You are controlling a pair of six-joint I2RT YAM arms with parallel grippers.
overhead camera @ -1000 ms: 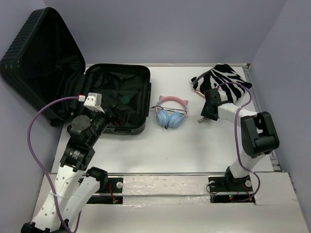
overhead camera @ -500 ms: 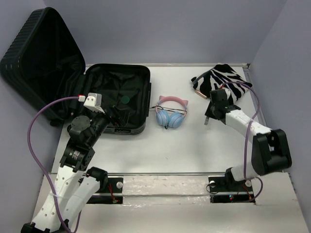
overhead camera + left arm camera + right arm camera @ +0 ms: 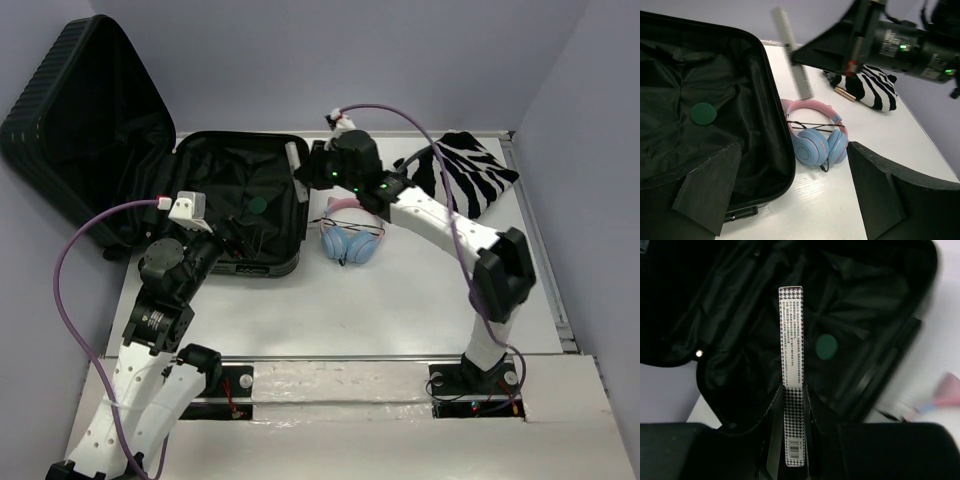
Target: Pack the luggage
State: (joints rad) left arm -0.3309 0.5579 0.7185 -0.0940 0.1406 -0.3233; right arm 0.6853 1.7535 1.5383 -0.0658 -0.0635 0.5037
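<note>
The luggage [image 3: 225, 165] lies open at the far left of the surface, its lid propped upright and the black-lined base flat. The right fingers [image 3: 808, 412] pinch the middle of a slim houndstooth pack [image 3: 790, 340], which hangs edge-on over the base near its right rim. The left fingers [image 3: 707, 190] are spread wide and hold nothing, poised at the luggage's near wall. The pink-and-blue headphones [image 3: 352, 238] and the zebra pouch [image 3: 468, 170] remain outside on the surface. Judged step: depositing the pack. Recommended: carry it inboard of the rim, lower it close to the lining, tip it flat and release low, keeping clear of the left fingers.
</note>
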